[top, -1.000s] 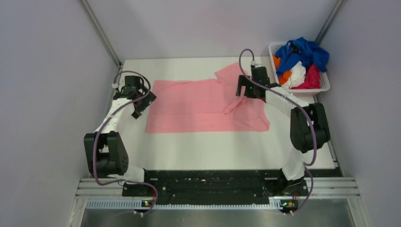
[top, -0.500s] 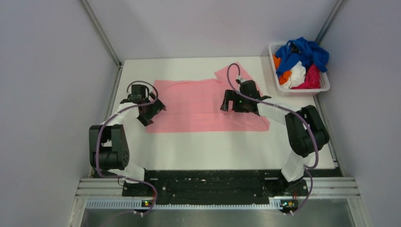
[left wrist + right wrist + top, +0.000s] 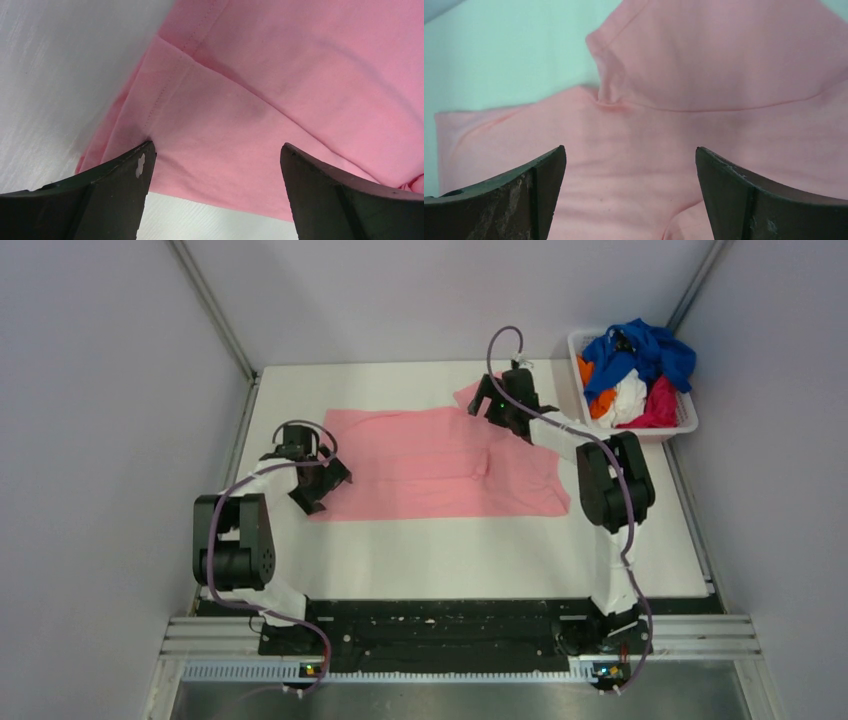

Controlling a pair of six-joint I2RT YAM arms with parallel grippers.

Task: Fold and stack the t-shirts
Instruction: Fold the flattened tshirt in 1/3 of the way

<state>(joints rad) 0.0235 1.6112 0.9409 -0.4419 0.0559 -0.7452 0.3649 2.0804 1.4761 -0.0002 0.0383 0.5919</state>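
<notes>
A light salmon-pink t-shirt (image 3: pixel 430 460) lies spread flat on the white table, with a sleeve pointing to the far right and a small ridge near its right side. My left gripper (image 3: pixel 320 488) is open and empty, low over the shirt's near left corner (image 3: pixel 200 125); one fingertip (image 3: pixel 142 155) touches the hem. My right gripper (image 3: pixel 487 403) is open and empty over the shirt's far right part, by the sleeve seam (image 3: pixel 634 100). Blue (image 3: pixel 645 348), orange (image 3: pixel 598 400), white (image 3: pixel 625 392) and magenta (image 3: pixel 660 405) t-shirts lie bunched in the basket.
A white lattice basket (image 3: pixel 688 425) stands at the table's far right corner, just right of my right arm. Grey walls close in on the left, far and right sides. Bare white table (image 3: pixel 450 560) lies between the shirt and the arm bases.
My right gripper moved to the far edge by the sleeve. My left gripper moved nearer, to the shirt's near left corner.
</notes>
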